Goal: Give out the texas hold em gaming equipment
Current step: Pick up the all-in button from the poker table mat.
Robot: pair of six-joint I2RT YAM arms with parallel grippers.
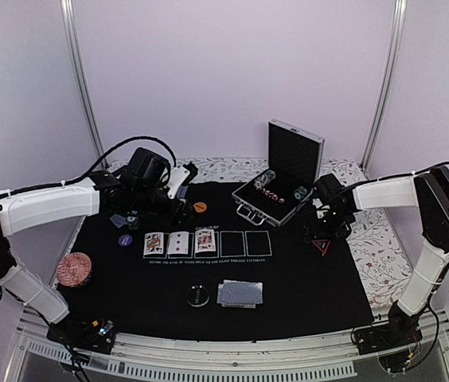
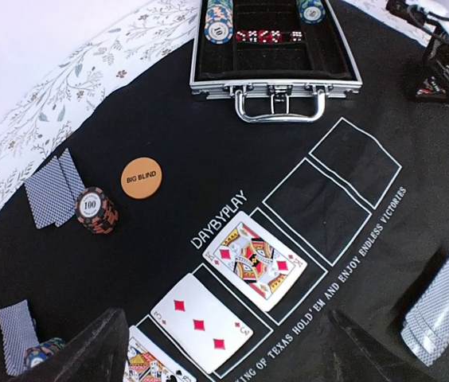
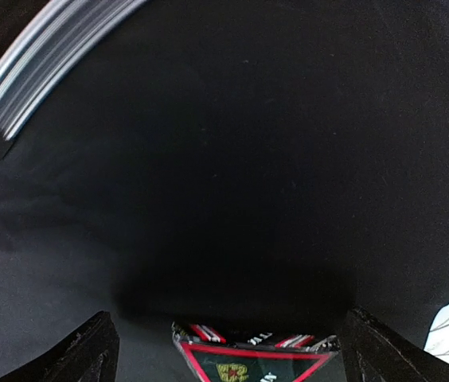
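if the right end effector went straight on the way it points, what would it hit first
Likely the red-edged triangle marker, lying between the fingers of the right end effector; depth is unclear, so it could touch the black mat first.

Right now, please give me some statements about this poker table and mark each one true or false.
1. Three cards lie face up in a row on the mat. True.
2. The orange disc reads SMALL BLIND. False: it reads BIG BLIND.
3. The silver case is shut. False: it stands open.
4. The left pincer is open and holds nothing. True.
5. The triangle marker lies inside the case. False: it lies on the mat by the right pincer.
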